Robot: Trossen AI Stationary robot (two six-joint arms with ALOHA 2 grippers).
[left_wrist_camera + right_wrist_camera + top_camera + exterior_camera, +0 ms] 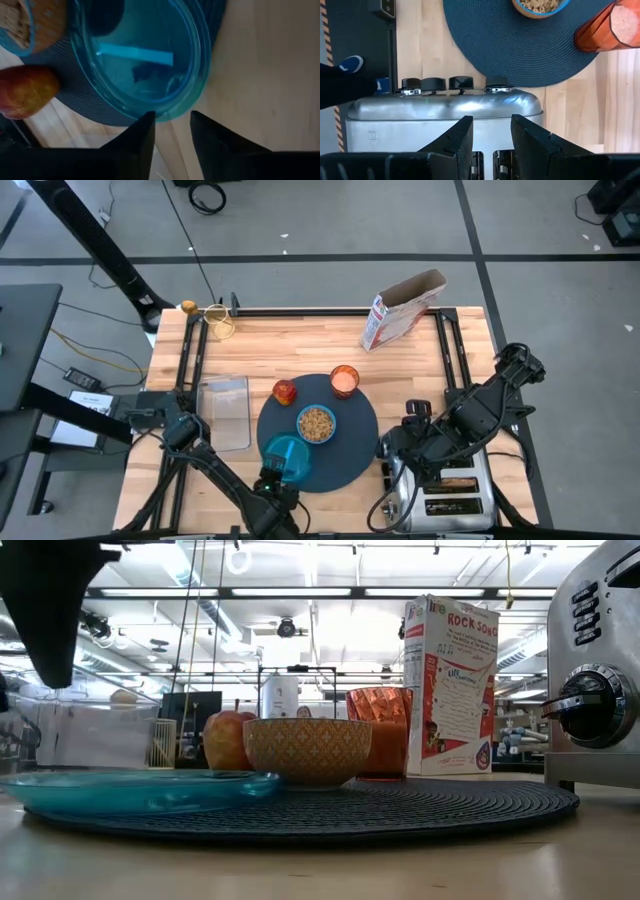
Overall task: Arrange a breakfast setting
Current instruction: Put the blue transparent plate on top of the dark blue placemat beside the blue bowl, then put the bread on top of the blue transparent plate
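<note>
A large dark-blue round mat (345,442) of woven texture is laid flat near the middle of the tabletop. A teal plate (287,457) of translucent glass is set on the mat's near-left edge, overhanging it slightly. A small blue bowl (316,424), patterned tan outside and filled with cereal, is placed upright at the mat's centre. An orange translucent cup (344,381) is stood upright at the mat's far edge. A red-orange apple (285,392) is seen at the mat's far-left edge, left of the cup. A toast slice (458,481) is seen in a slot of the toaster, right of the mat.
</note>
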